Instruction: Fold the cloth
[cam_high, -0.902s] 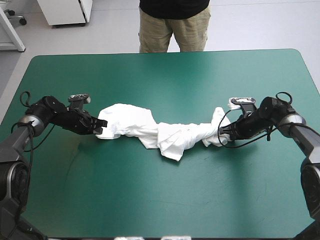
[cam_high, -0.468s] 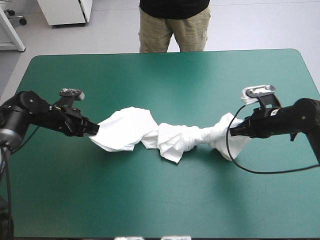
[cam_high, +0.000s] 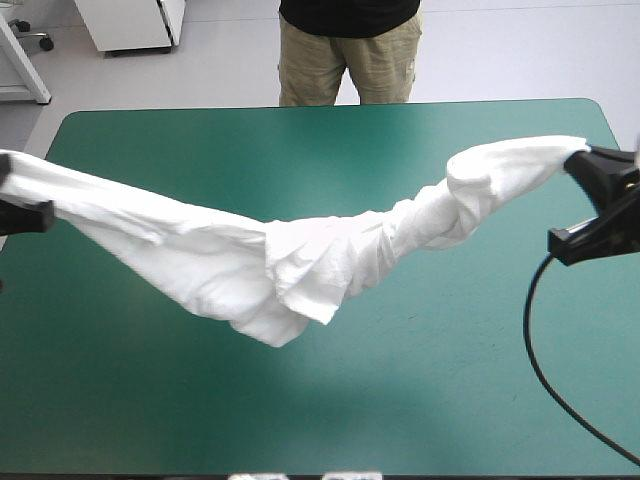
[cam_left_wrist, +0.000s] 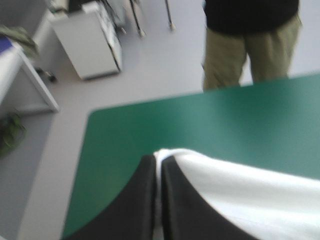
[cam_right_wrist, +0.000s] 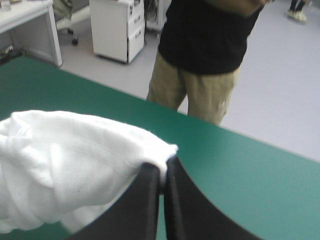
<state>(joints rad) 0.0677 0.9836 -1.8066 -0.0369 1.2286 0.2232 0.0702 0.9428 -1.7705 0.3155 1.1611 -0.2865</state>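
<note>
T-shirt (cam_high: 300, 265), white, twisted: strung above teal-green table (cam_high: 420, 400), black-finned left gripper (cam_left_wrist: 159, 165), right gripper (cam_right_wrist: 163, 170) clamping ends, probably for untwisting.

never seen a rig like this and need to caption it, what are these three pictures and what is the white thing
This is a robot with two arms at a table with a teal-green cover. One picture looks down from above and behind it; the other two come from a camera on each wrist, looking along that arm's tool, a pair of black fingers. The white thing is a crumpled T-shirt. The left tool is shut on one end, the right tool on the other, so it hangs stretched between them over the table, sagging in the middle.
</note>
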